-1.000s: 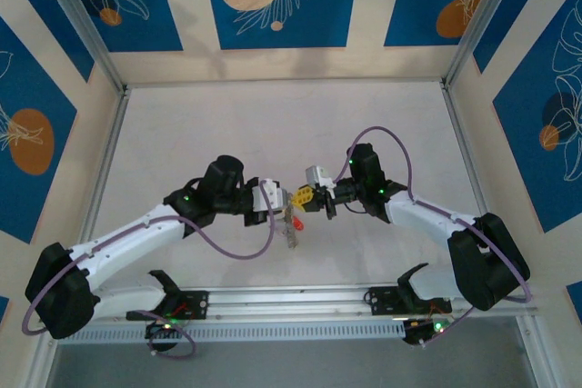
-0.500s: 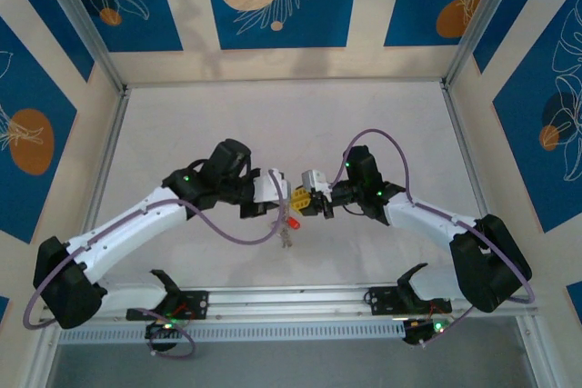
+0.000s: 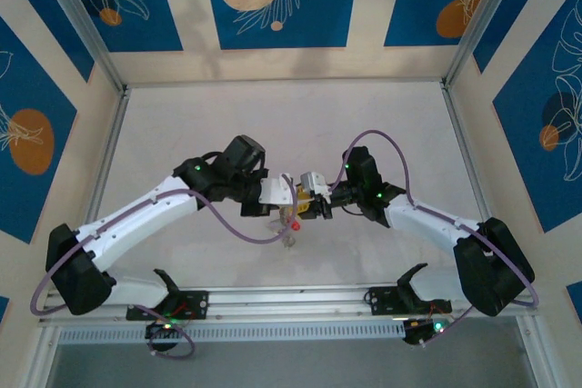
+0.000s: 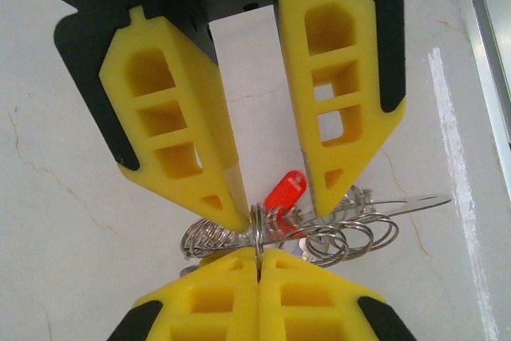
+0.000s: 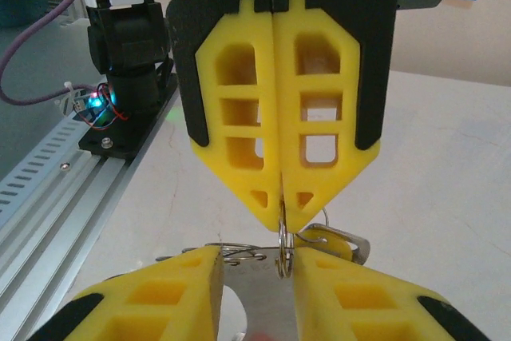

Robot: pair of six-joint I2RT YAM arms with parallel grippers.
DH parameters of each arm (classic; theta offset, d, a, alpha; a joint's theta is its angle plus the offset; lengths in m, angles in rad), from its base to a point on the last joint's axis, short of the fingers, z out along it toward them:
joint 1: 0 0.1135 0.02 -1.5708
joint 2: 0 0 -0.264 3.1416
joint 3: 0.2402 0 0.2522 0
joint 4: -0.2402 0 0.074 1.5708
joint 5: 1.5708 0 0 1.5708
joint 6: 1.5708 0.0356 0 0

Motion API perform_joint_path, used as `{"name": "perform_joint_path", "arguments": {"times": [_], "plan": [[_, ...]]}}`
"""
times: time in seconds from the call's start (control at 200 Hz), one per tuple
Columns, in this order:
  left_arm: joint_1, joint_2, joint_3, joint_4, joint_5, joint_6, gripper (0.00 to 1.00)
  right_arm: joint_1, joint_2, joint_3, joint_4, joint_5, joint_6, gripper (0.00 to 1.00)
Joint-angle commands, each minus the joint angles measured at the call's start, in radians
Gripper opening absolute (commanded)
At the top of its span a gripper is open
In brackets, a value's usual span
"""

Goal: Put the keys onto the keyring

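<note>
from the top, two arms meet over the table (image 3: 227,124). one red key (image 3: 293,223) hangs below them; other keys are too small to count.

left wrist view: the left gripper (image 4: 258,255) pinches the keyring (image 4: 255,227) tight. the right gripper (image 4: 278,212) has its two fingers apart. the little loops are tangled.

right wrist view: one yellow key (image 5: 329,237) peeks out, half hidden.
</note>
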Motion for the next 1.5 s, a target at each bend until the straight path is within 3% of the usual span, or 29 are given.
{"name": "perform_joint_path", "arguments": {"times": [0.0,0.31,0.595,0.69,0.85,1.11,1.495], "plan": [[-0.012,0.006,0.046,-0.027,0.007,0.027,0.0,0.007,-0.006,-0.016,0.02,-0.003,0.006,0.31],[-0.012,0.01,0.05,-0.013,0.036,0.025,0.0,0.019,0.013,-0.024,0.076,0.023,0.037,0.29],[-0.012,-0.023,0.028,0.016,0.034,0.022,0.0,0.026,0.028,-0.024,0.091,0.029,0.051,0.14],[-0.009,-0.06,-0.002,0.022,0.025,0.019,0.03,0.024,0.027,-0.04,0.141,0.014,0.087,0.0],[-0.001,-0.133,-0.103,0.093,0.033,-0.016,0.27,0.022,0.027,-0.077,0.285,-0.006,0.175,0.0],[0.026,-0.225,-0.24,0.242,0.061,-0.108,0.29,0.021,0.024,-0.131,0.444,-0.015,0.227,0.0],[0.055,-0.227,-0.296,0.375,0.18,-0.205,0.3,0.029,0.013,-0.171,0.515,0.032,0.246,0.0]]}}
